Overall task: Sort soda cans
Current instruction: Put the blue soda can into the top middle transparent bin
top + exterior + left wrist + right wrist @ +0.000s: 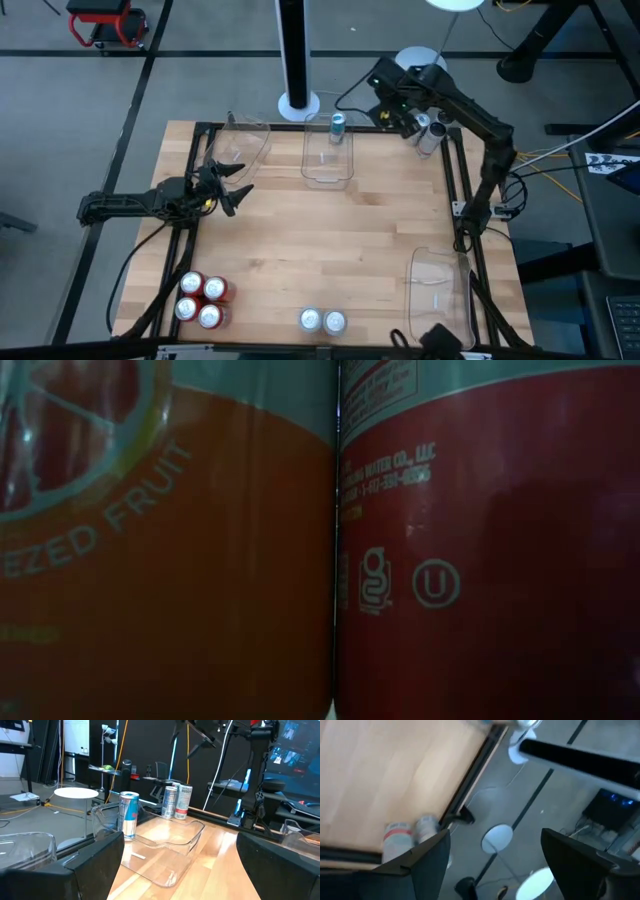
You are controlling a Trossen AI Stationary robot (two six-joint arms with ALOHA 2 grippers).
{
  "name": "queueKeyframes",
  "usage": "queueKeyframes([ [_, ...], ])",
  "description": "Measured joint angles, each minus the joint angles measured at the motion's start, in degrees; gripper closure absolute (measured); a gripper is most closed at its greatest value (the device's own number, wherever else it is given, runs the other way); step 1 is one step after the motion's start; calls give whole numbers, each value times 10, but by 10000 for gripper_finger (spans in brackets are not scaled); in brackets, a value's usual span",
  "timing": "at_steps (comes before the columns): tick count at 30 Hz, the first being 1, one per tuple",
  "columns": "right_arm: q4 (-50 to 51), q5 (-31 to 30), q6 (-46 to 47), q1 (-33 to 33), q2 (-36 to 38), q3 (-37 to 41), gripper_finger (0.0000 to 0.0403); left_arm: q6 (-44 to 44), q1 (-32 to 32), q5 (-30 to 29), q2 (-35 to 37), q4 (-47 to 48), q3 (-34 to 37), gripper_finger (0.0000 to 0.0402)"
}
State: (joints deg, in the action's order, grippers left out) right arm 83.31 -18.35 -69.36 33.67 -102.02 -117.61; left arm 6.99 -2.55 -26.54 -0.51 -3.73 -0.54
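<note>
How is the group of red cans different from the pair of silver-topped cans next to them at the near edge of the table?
The red cans are four, packed in a square cluster near the table's near left corner. The silver-white cans are two, side by side near the middle of that edge. The first group has red sides; the second looks pale all over. Both groups stand upright on the bare wood, outside every bin, with neither gripper close.

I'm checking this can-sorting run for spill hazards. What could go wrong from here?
The right claw hangs open above two silver-white cans standing at the table's far right corner; a clumsy approach could knock them off the edge. The clear plastic bin already holds a blue-and-silver can upright at its far end, so another can dropped in could topple it.
</note>
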Motion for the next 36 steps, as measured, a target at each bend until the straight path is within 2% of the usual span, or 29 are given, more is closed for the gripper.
queueKeyframes([
  [8, -92, -2, 41, 73, 88, 165, 94, 4, 0, 2, 0, 0, 0, 27],
  [14, -130, 3, 108, 145, 96, 231, 94, 5, 0, 2, 0, 0, 0, 27],
  [25, -183, -41, 114, 169, 82, 269, 94, 1, 0, 2, 0, 0, 0, 27],
  [31, -176, 17, 154, 203, 60, 269, 94, 1, 0, 2, 0, 0, 0, 27],
  [36, -169, 31, 176, 224, 44, 269, 94, 1, 0, 2, 0, 0, 0, 27],
])
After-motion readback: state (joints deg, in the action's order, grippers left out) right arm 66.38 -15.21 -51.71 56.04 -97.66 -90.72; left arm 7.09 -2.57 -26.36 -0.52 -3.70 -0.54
